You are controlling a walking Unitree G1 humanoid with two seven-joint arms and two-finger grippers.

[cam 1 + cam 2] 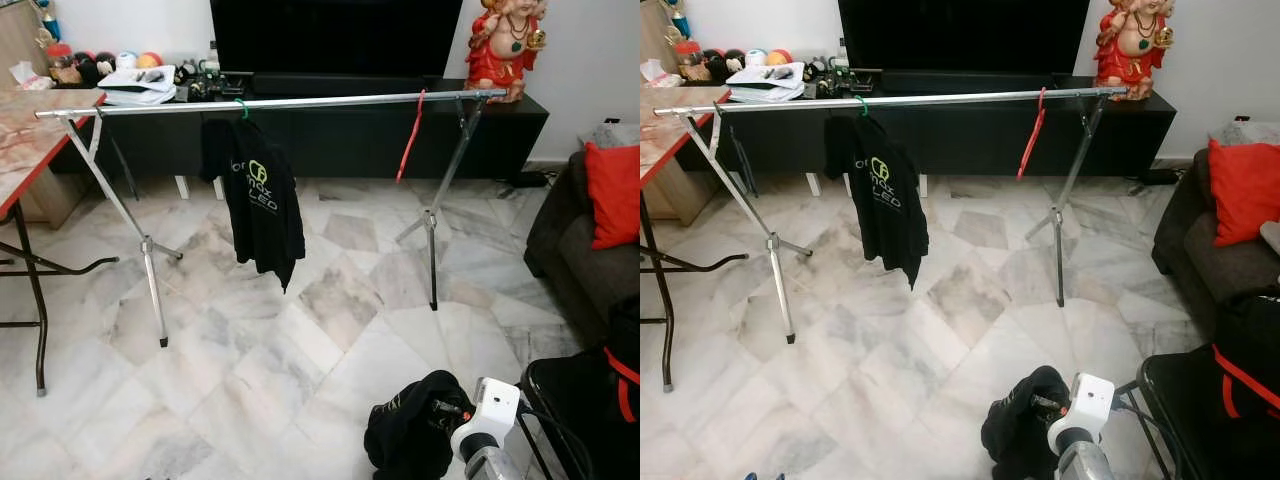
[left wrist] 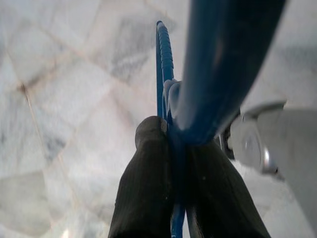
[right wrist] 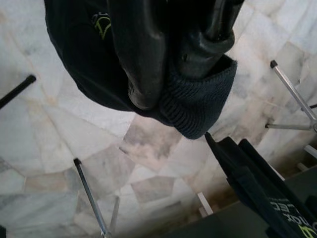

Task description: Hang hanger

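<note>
A silver clothes rail [image 1: 270,103] spans the room on crossed legs. From it hangs a black shirt [image 1: 260,200] on a green hanger [image 1: 241,106], and further right a bare red hanger [image 1: 410,135]. Low in front, my right gripper [image 1: 440,410] is shut on a bunched black garment [image 1: 405,435] above the floor. In the right wrist view its fingers [image 3: 143,59] pinch the dark cloth [image 3: 79,59] near a ribbed cuff [image 3: 198,106]. In the left wrist view my left gripper [image 2: 171,134] is shut on a blue hanger [image 2: 166,54] over the marble floor.
A folding table [image 1: 30,150] with a red edge stands at the left. A black TV console [image 1: 330,130] runs behind the rail, with a statue [image 1: 500,45] on it. A sofa with a red cushion [image 1: 610,195] and a black chair [image 1: 580,400] are at the right.
</note>
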